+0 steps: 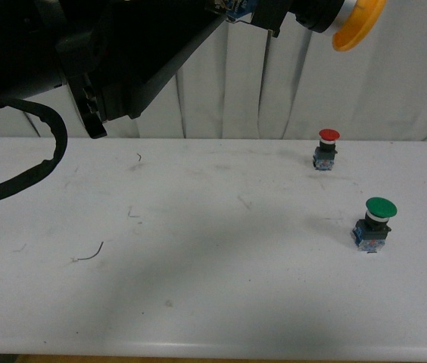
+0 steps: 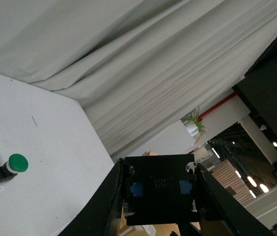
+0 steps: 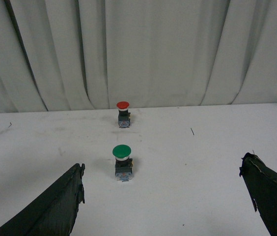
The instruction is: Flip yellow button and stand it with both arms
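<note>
Yellow button (image 1: 357,23) high in the air, tipped sideways, base clamped in the left gripper (image 2: 159,172), right gripper (image 3: 163,167) spread wide and empty above the white table (image 1: 198,287), green button (image 1: 376,223) and red button (image 1: 327,147) upright ahead of it

I read the yellow button (image 1: 359,26) as a smooth, slightly glossy plastic cap on a bright metallic collar. The red button (image 1: 328,136) and green button (image 1: 381,207) have smooth plastic caps. The table (image 1: 198,302) is white, matt and scuffed. The curtain (image 1: 395,91) is pleated cloth. The left arm (image 1: 123,53) housing is matt black, and its cable (image 1: 61,144) has a ribbed sleeve.
</note>
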Robot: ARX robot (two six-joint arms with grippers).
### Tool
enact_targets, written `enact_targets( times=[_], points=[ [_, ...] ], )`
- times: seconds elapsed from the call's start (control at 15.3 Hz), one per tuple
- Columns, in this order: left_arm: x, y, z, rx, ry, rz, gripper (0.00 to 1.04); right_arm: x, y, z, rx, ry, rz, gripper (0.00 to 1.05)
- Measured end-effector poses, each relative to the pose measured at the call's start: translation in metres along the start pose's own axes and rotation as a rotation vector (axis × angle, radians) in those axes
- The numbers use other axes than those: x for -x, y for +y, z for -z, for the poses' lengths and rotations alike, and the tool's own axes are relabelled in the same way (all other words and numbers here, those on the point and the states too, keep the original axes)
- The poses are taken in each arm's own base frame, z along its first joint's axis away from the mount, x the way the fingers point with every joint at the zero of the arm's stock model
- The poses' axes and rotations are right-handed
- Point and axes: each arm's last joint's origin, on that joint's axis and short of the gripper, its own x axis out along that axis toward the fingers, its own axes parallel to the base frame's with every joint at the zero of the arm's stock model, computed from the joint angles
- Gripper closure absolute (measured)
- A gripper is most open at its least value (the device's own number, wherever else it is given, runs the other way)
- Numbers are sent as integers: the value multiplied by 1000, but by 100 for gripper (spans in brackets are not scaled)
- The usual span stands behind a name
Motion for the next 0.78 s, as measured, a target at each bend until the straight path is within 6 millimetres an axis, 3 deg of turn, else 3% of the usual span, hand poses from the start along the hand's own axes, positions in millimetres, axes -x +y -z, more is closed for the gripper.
enact_targets(
  times=[0.46,0.52,0.65,0.78],
  points=[
    [-1,4,2,25,-9,-18,70,-1,-1,-1,-19,-7,-18,6],
    [-1,5,3,33,-3,-30,70,-13,-13,-7,-216,-4,-187,6],
    [-1,6,4,37,1,-37,70,-38,-15,-28,-290,-43,-279,6],
    [-2,6,4,41,2,-46,70,-81,-13,-66,-295,-159,-312,6]
  ],
)
